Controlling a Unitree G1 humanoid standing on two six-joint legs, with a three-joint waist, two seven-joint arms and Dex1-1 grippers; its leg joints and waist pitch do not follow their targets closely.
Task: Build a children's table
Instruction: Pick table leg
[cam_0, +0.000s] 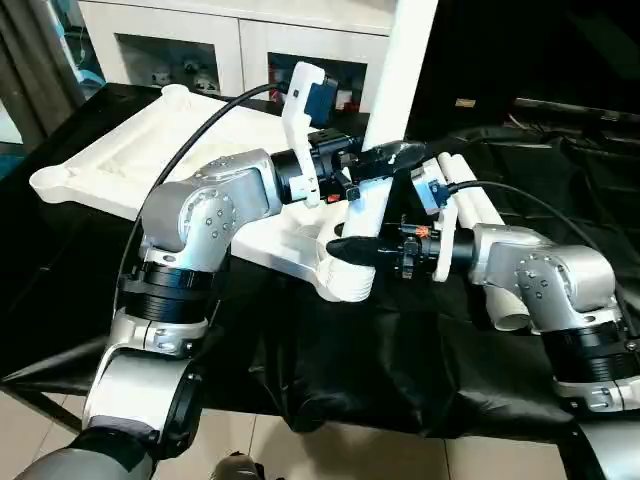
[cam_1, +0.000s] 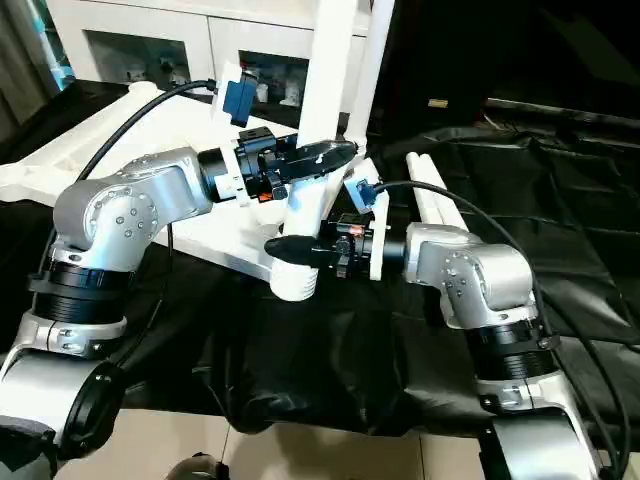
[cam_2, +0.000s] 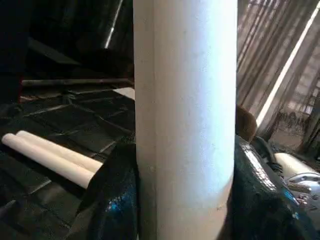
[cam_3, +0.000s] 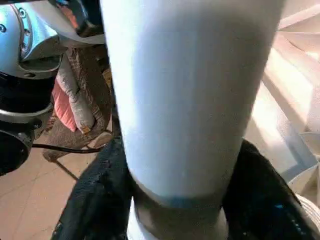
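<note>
The children's table top (cam_0: 130, 150) lies upside down on the black-draped work table. One white leg (cam_0: 400, 60) stands upright in its near corner socket (cam_0: 345, 282). My left gripper (cam_0: 385, 160) is shut on this leg a short way above the socket, and its black fingers (cam_2: 112, 200) press the tube from both sides. My right gripper (cam_0: 358, 246) comes in from the right just above the socket. Its fingers (cam_3: 95, 200) hug the leg's lower end on either side.
Two spare white legs (cam_0: 470, 205) lie side by side on the black cloth behind my right arm. A white cabinet (cam_0: 250, 45) with glass doors stands behind the work table. The cloth's front edge (cam_0: 400, 425) drops to a tiled floor.
</note>
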